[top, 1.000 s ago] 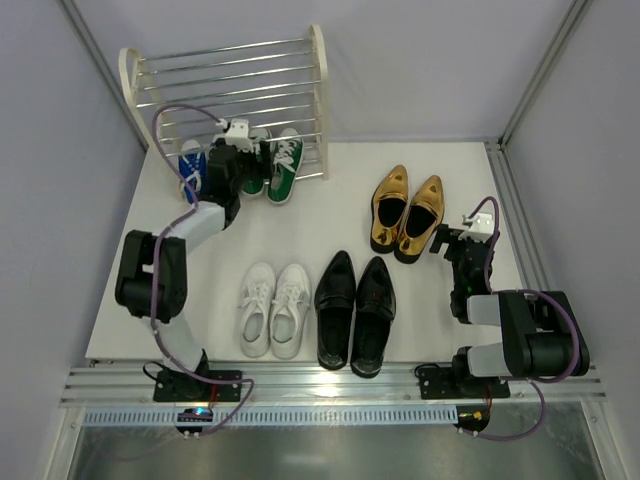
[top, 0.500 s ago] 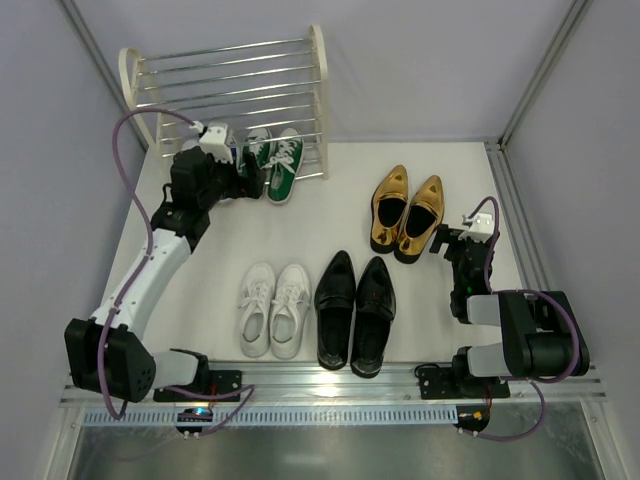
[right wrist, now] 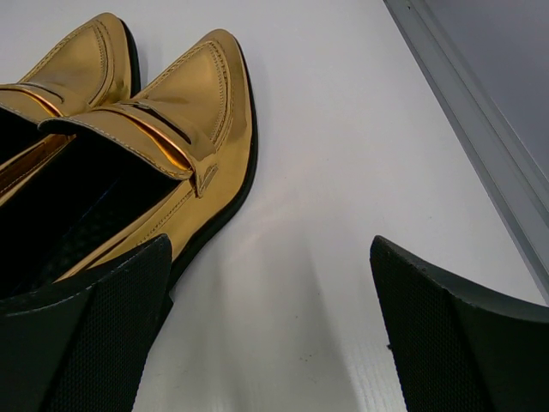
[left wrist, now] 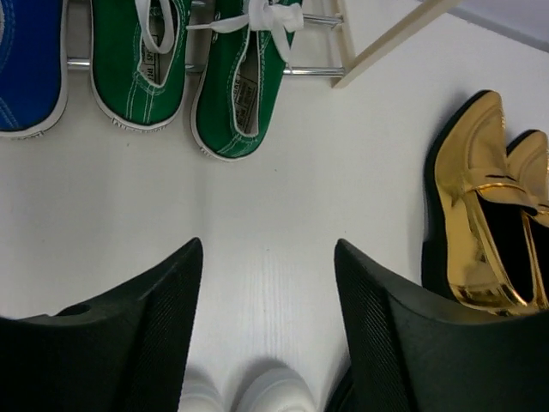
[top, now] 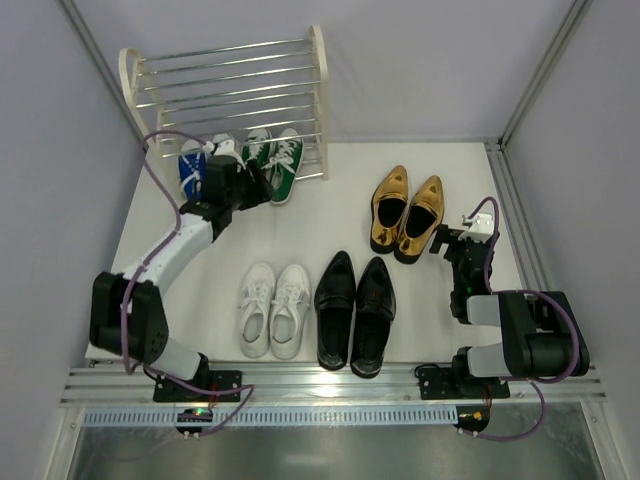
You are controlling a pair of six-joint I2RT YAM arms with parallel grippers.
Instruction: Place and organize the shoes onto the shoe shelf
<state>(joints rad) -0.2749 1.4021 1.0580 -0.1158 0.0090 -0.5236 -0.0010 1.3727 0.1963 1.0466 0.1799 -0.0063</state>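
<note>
— Where do the left fingers (left wrist: 129,343) stand against the shoes?

— Above the white desk (top: 320,215), in front of the shoe shelf (top: 318,60); they are spread apart with nothing between them; the green sneakers (left wrist: 232,86) lie just ahead of the tips, apart from them, toes over the lowest rod and heels toward the arm.

— And the right fingers (right wrist: 103,343)?

— Spread wide and empty too; the gold shoes (right wrist: 146,146) lie just beside the left one of the two, on its outer side; bare desk shows in the gap between them.

— Count the shoes for me.

— Two green sneakers, side by side at the foot of the shelf; one blue sneaker (top: 190,165) to their left, with the arm covering the space between, so I cannot tell whether a second one is there; two white sneakers (top: 272,310) near the front of the desk; two black loafers (top: 355,312) just to their right; two gold shoes farther back on the right; one shelf, its upper rods bare.
</note>
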